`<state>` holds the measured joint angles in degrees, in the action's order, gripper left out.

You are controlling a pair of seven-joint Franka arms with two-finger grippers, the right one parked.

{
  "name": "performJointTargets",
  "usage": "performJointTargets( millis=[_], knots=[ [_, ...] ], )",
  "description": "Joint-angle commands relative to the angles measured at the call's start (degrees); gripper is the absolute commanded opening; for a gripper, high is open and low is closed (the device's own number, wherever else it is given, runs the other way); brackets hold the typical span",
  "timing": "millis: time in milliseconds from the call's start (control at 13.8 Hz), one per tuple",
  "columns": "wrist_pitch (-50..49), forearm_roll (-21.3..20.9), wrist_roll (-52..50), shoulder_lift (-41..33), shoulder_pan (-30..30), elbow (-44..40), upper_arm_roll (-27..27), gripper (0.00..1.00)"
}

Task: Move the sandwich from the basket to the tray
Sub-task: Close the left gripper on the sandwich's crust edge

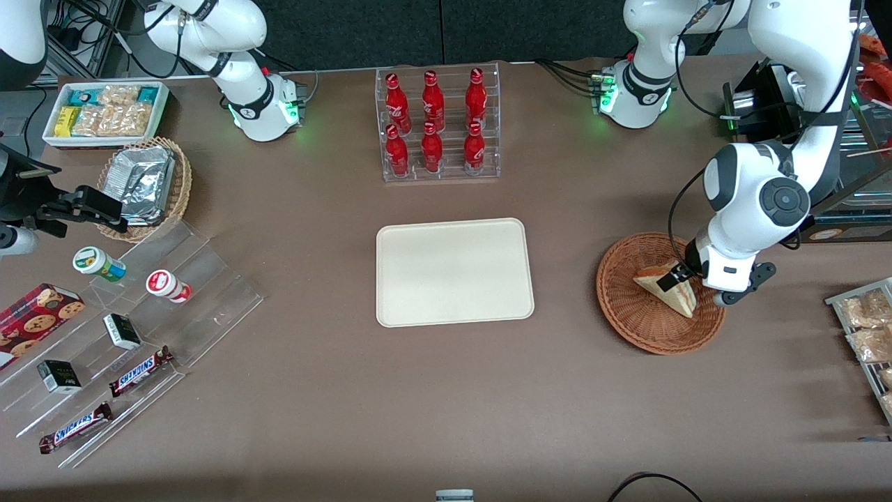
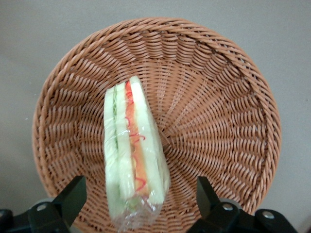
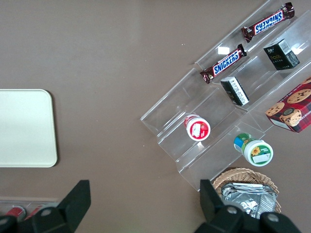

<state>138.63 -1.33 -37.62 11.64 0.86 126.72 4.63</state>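
Observation:
The sandwich (image 1: 672, 291), a wrapped wedge of pale bread with red-orange and green filling, stands on edge in the reddish-brown wicker basket (image 1: 624, 310) toward the working arm's end of the table. My gripper (image 1: 686, 282) is above the basket over the sandwich. In the left wrist view the gripper (image 2: 139, 199) is open, with the sandwich (image 2: 131, 145) between the two black fingers (image 2: 72, 196) and a gap on each side; the basket (image 2: 218, 121) fills the view beneath. The cream tray (image 1: 453, 272) lies bare at the table's middle, beside the basket.
A clear rack of red bottles (image 1: 437, 125) stands farther from the front camera than the tray. A rack of snack bags (image 1: 867, 335) sits at the working arm's table edge. Toward the parked arm's end are a stepped acrylic display (image 1: 139, 314), a foil-packet basket (image 1: 150, 185) and a white bin (image 1: 104, 111).

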Motion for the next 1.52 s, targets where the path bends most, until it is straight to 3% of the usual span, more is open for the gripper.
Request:
performJointTargets(
  millis=[0,218,290,363,508,581,653,798,1161,1452],
  knots=[
    [4.5,0.4,-1.6,1.7,0.2,1.6,-0.1,1.00],
    [4.6,0.5,-4.0,2.9,0.9,1.7,0.0,0.99],
    [4.2,0.7,-5.2,3.2,0.9,2.0,-0.1,0.94],
    [3.8,0.7,-6.7,3.3,0.9,2.4,-0.1,0.78],
    [2.3,0.7,-9.4,3.3,0.9,2.0,-0.1,0.28],
    [2.1,0.7,-10.7,3.3,0.9,1.9,-0.1,0.09],
    [2.1,0.7,-12.4,3.6,0.7,1.6,0.0,0.00],
    [-0.9,0.5,-15.9,5.9,0.2,-2.5,0.4,0.00],
    [-20.9,0.3,-16.2,6.9,-3.7,-16.6,0.4,0.00],
    [-25.6,0.6,-16.1,6.5,-8.9,-20.7,0.5,0.00]
  ],
)
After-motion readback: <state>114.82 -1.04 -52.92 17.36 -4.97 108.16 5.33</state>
